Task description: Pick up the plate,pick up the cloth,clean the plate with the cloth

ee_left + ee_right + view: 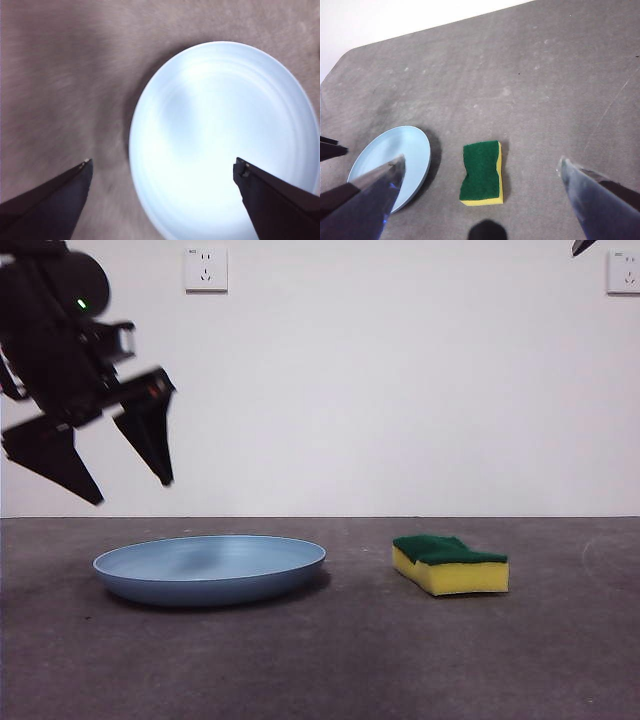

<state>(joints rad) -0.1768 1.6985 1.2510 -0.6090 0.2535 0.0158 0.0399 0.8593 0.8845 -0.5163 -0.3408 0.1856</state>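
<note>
**Plate and sponge on the bench, left pincer spread above the plate**

Nearest the front camera lies the plate (210,568), a wide, shallow, round dish of smooth light-blue plastic with a low raised rim, resting flat on the left part of the bench (330,670). The bench surface is a dark grey, matte, slightly mottled covering. To the right of the plate, apart from it, sits the cloth (450,564), a rectangular block of yellow foam with a dark green scouring layer facing up and wavy, notched long sides.

The left pincer (110,468) hangs in the air above the plate's left edge, touching nothing, its two black pointed jaws spread wide and holding nothing. In its wrist view the plate (225,145) lies beneath it, glossy and pale, with one jaw over the bench and the other over the plate's surface.

The right pincer (480,167) is high up, its jaws wide apart and empty; its wrist view looks down on the cloth (482,172) and the plate (402,155) just beside it. On the far white wall are two sockets (205,269).
</note>
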